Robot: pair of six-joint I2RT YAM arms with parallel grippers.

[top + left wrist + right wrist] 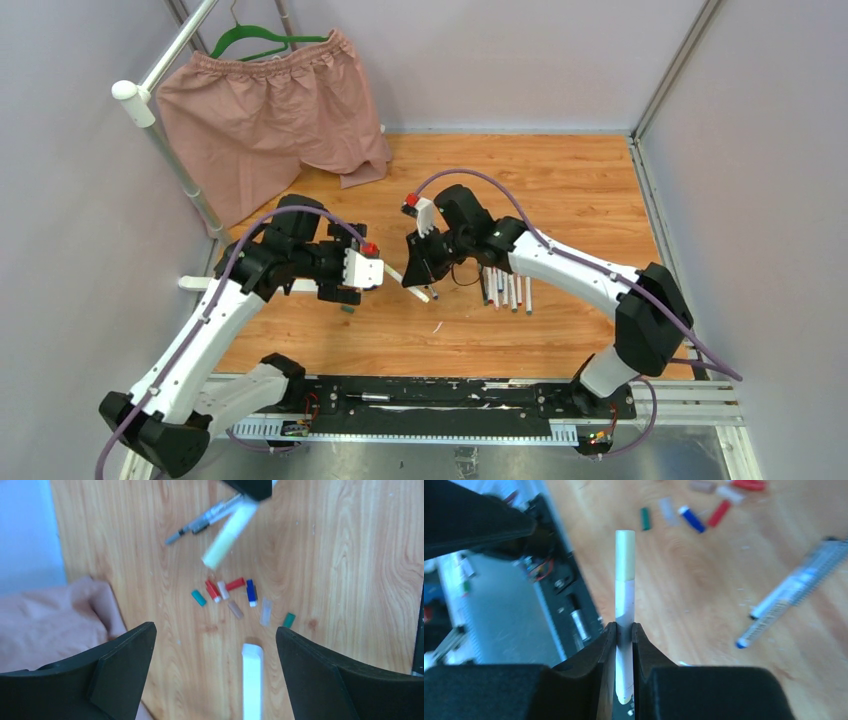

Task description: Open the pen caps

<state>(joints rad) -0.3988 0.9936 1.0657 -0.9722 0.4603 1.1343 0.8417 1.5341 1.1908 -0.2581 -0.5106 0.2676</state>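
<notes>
step in hand (judged): cap pull on one pen, approach phase.

right gripper: clamped tight on the white barrel of a pen. its cream cap is on and projects well beyond the fingertips.

left gripper: wide open, holding nothing. the capped end sits ahead of it and apart, not yet between its fingers.

loose caps lie on the worktop below and ahead of the left gripper.

next move (est.): bring left gripper fwd until the cap sits between its fingers. close on the cap only, clear of the barrel. pull straight along the pen axis w/ right gripper holding firm.
</notes>
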